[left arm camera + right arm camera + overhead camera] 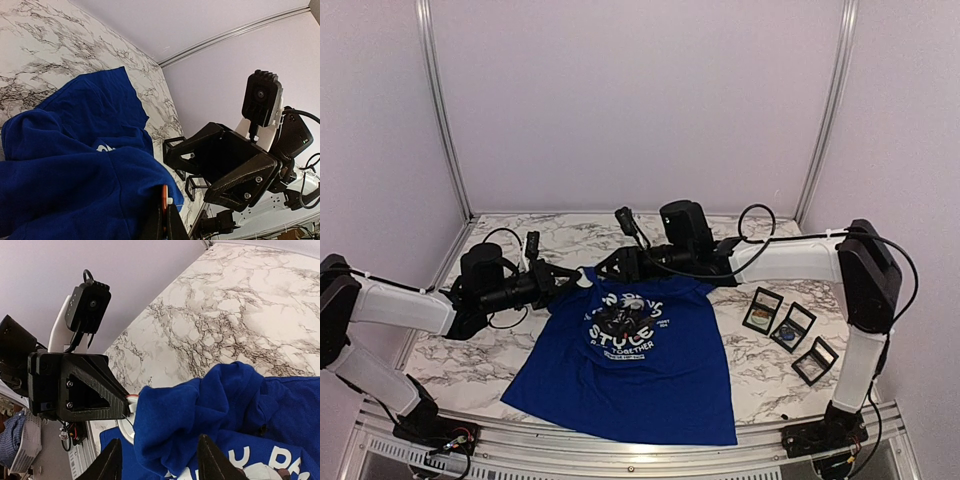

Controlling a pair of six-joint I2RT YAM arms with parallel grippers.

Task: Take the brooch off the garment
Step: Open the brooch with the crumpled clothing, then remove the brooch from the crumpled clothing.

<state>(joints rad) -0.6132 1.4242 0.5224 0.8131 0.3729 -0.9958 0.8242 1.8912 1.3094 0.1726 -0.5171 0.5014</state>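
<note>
Left pincer [572,280] pinching brooch [630,375], marble tabletop [765,380], pale walls [640,100]

Royal-blue T-shirt [650,385] lies front up on the marble tabletop, hem at the near edge, roughly mid-width. White lettering and dark chest graphic face up. The collar end is bunched into raised folds, with the brooch pinched in my left claw [568,280].

White print on the chest of the royal-blue short-sleeved T-shirt [650,385] reads "STYLE", with "TOGETHER" in smaller letters beneath. The line above it is creased and unreadable. The right wrist view shows only letter fragments.
</note>
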